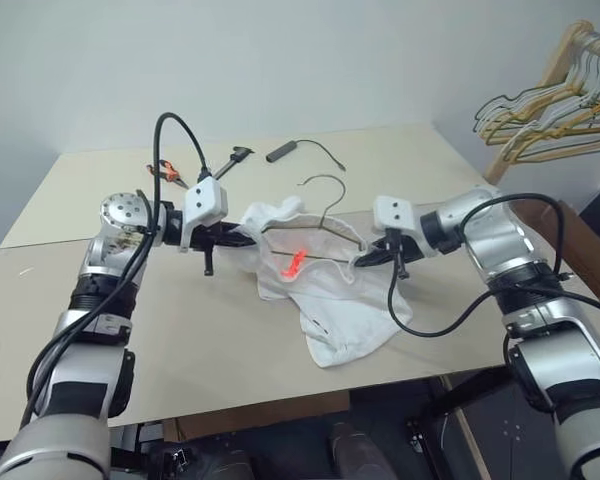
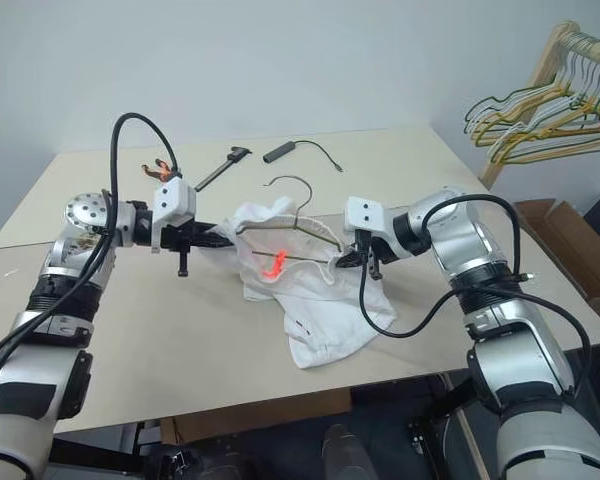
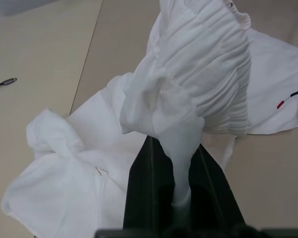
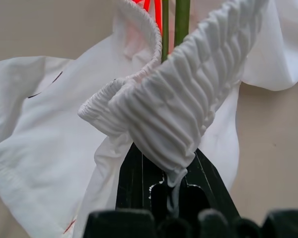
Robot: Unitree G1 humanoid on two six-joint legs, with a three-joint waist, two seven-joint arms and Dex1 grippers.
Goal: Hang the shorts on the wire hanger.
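Observation:
The white shorts (image 1: 325,300) hang partly lifted over the table (image 1: 180,340), with a red-orange mark (image 1: 293,263) glowing inside the opened waistband. My left gripper (image 1: 235,238) is shut on the waistband's left side, and white cloth bunches between its fingers (image 3: 149,188). On the right side, my right gripper (image 1: 365,258) is shut on the gathered elastic band (image 4: 179,104). The wire hanger (image 1: 332,203) stands between the two grippers, its hook up and its lower part inside the waistband. Its thin green wire (image 4: 181,15) passes just behind the gripped elastic.
A wooden rack with a bunch of yellowish and grey hangers (image 1: 555,105) stands at the far right. At the table's back lie a black tool (image 1: 235,158), an orange-handled clamp (image 1: 165,172) and a dark cabled stick (image 1: 285,150). A cardboard box (image 1: 585,240) sits beyond the right edge.

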